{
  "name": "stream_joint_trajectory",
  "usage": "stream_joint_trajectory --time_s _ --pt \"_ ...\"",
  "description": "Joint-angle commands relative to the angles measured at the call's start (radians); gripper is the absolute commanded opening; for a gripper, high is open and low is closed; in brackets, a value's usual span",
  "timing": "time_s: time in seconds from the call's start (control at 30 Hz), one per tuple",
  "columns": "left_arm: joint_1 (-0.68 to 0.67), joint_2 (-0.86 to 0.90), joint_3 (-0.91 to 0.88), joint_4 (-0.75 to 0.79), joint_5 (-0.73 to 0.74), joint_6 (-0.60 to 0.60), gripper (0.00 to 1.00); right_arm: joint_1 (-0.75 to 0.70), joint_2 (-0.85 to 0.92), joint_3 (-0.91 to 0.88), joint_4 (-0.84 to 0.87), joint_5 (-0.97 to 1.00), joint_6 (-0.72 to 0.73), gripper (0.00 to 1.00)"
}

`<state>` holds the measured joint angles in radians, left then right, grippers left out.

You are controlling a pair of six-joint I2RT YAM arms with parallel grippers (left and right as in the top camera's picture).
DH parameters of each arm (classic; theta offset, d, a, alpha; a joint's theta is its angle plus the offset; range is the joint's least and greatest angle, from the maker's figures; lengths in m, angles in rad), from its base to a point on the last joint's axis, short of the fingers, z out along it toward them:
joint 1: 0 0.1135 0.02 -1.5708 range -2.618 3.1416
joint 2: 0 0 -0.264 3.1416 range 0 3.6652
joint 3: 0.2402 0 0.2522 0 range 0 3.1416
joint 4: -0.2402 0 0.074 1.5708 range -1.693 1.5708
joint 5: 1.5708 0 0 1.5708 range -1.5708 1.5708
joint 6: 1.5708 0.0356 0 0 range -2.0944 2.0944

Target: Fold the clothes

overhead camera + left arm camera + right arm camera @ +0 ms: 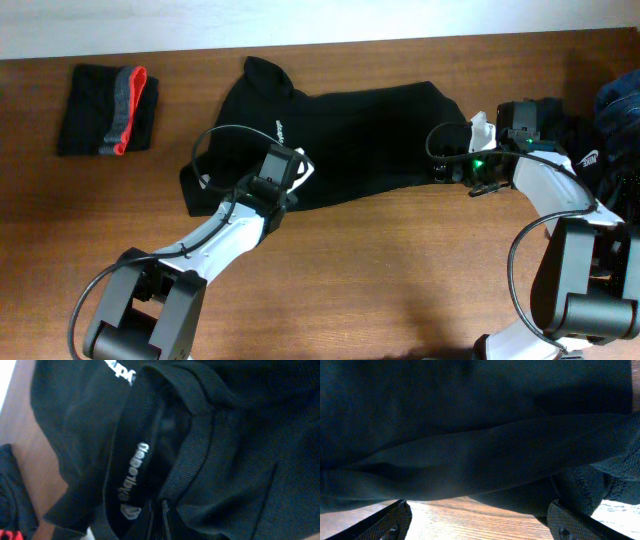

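A large black short-sleeved shirt (370, 140) lies spread across the middle of the table, with a small white logo (282, 130) near its left part. My left gripper (293, 186) is at the shirt's lower left edge. In the left wrist view its fingers (153, 522) are pressed together on a fold of black fabric by the ribbed collar (192, 455) and the neck label (134, 477). My right gripper (446, 164) is at the shirt's right edge. It stands open and low over bare wood, with the shirt's hem (485, 455) just ahead of its fingers (572, 522).
A folded stack of black and grey-red clothes (110, 110) sits at the back left. A pile of blue and black clothes (615, 110) lies at the right edge behind my right arm. The wooden table (400, 270) shows in front of the shirt.
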<state>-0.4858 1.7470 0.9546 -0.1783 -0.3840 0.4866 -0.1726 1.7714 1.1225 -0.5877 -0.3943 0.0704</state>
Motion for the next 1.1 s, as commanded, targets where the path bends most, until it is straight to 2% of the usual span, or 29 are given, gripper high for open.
stream_joint_trajectory --time_s 0.0,0.37,0.67,0.83,0.87,0.9,0.93,1.07 --pt "0.005 0.007 0.000 0.029 -0.039 0.008 0.07 0.009 -0.001 0.015 0.000 -0.013 -0.011 0.92" --pt "0.023 0.007 0.003 0.145 -0.039 0.009 0.06 0.009 -0.002 0.015 0.000 -0.013 -0.011 0.92" --pt "0.026 0.007 0.003 0.050 -0.011 0.035 0.10 0.009 -0.001 0.015 0.000 -0.013 -0.011 0.92" --pt "0.026 0.007 0.024 -0.068 0.097 0.034 0.46 0.009 -0.002 0.015 0.000 -0.013 -0.011 0.92" --pt "0.026 0.007 0.039 -0.104 0.143 0.034 0.60 0.009 -0.001 0.015 0.000 -0.013 -0.011 0.92" --pt "0.027 0.007 0.056 -0.135 0.176 0.029 0.81 0.009 -0.001 0.015 0.000 -0.013 -0.011 0.92" --pt "0.031 0.007 0.079 -0.167 0.201 0.009 0.86 0.009 -0.001 0.015 0.000 -0.013 -0.011 0.92" --pt "0.044 0.007 0.180 -0.285 0.233 -0.026 0.87 0.009 -0.002 0.015 0.000 -0.013 -0.011 0.92"
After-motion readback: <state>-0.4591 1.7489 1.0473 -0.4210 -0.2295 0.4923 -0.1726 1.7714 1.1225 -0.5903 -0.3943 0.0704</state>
